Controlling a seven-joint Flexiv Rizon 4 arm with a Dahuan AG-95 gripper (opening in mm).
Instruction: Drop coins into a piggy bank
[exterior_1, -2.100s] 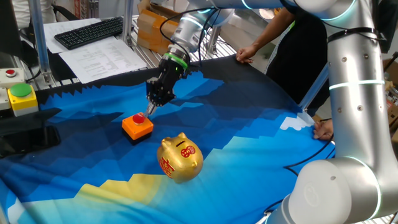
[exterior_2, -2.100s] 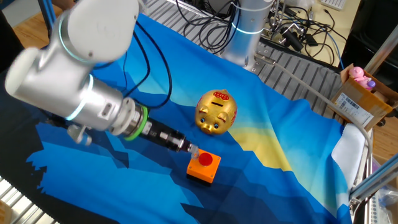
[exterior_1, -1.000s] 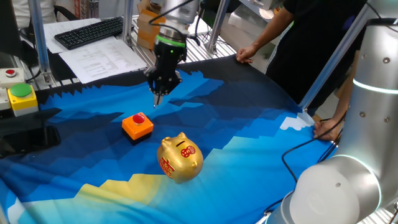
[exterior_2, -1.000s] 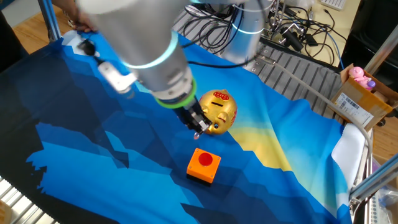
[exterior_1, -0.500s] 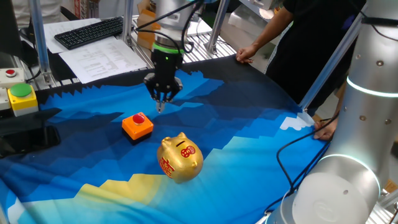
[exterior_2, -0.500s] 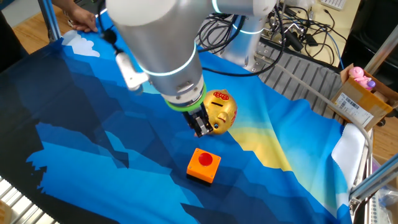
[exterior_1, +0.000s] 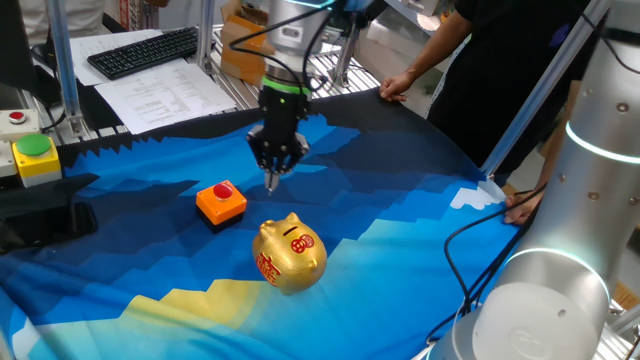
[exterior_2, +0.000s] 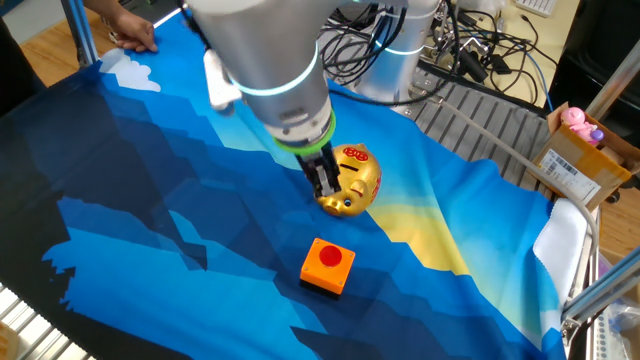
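Observation:
The gold piggy bank (exterior_1: 290, 254) stands on the blue cloth, slot up; it also shows in the other fixed view (exterior_2: 352, 180). A red push-button sits on top of an orange square block (exterior_1: 220, 204), left of the pig; button (exterior_2: 334, 257) and block (exterior_2: 328, 268) also show in the other fixed view. My gripper (exterior_1: 271, 181) points down at a slant, in the air behind the pig and right of the block. Its fingers are pressed together on a thin coin that barely shows. In the other fixed view the gripper (exterior_2: 328, 190) overlaps the pig's left side.
A green push-button on a yellow box (exterior_1: 36, 156) and a keyboard (exterior_1: 145, 50) sit at the left. A person's hands rest on the cloth's far edge (exterior_1: 398, 87) and right edge (exterior_1: 520, 208). Cables (exterior_2: 470, 50) and a cardboard box (exterior_2: 580, 160) lie beyond the table.
The gripper left the orange block, rose, and has moved right and a little down, closer to the pig. The pig has not moved.

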